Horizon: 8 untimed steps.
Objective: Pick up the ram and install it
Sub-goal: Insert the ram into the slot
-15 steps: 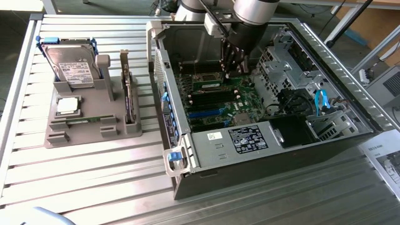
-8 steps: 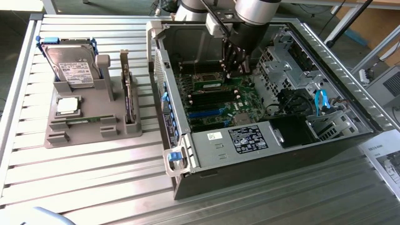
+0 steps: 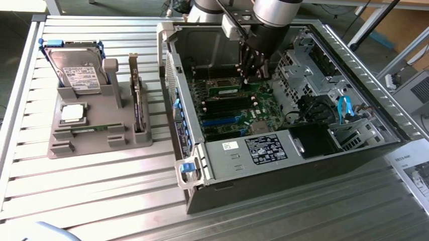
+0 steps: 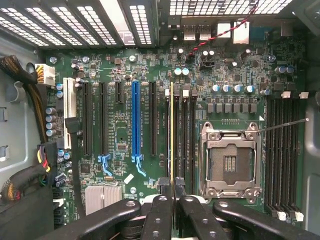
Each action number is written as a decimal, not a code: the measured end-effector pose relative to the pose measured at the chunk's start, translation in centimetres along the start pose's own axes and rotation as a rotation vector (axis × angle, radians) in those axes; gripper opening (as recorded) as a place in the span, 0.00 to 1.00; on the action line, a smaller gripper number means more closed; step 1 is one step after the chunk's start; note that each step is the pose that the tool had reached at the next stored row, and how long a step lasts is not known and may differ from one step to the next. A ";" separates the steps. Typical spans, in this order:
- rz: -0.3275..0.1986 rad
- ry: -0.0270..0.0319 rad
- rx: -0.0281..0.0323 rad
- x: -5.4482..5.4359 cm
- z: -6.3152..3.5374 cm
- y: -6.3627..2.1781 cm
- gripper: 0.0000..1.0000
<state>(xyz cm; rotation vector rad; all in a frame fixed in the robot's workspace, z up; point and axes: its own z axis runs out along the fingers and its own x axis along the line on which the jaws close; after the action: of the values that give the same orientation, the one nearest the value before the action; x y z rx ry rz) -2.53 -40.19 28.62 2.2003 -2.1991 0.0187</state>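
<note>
The ram shows edge-on as a thin green-yellow strip standing on its long edge over the motherboard. It lines up with the row of black memory slots beside the CPU socket. Whether it sits in a slot I cannot tell. My gripper is shut on the ram's near end, with one black fingertip on each side. In the exterior view the gripper reaches straight down inside the open computer case, close above the board near the case's far wall.
A grey holder at the exterior view's left carries a silver hard drive and an upright expansion card. Case walls, a drive cage and cable bundles surround the board. A long blue slot lies nearby.
</note>
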 end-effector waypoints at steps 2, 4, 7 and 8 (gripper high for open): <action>0.000 0.0001 0.0000 0.0 0.12 0.00 0.12; 0.000 0.0001 -0.0001 0.0 0.35 0.00 0.12; 0.000 0.0000 0.0000 0.0 0.67 -0.01 0.12; 0.000 0.0000 -0.0001 0.0 0.77 -0.01 0.12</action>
<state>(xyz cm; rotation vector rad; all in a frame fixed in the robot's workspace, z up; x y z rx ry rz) -2.53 -40.20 27.85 2.2003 -2.1990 0.0187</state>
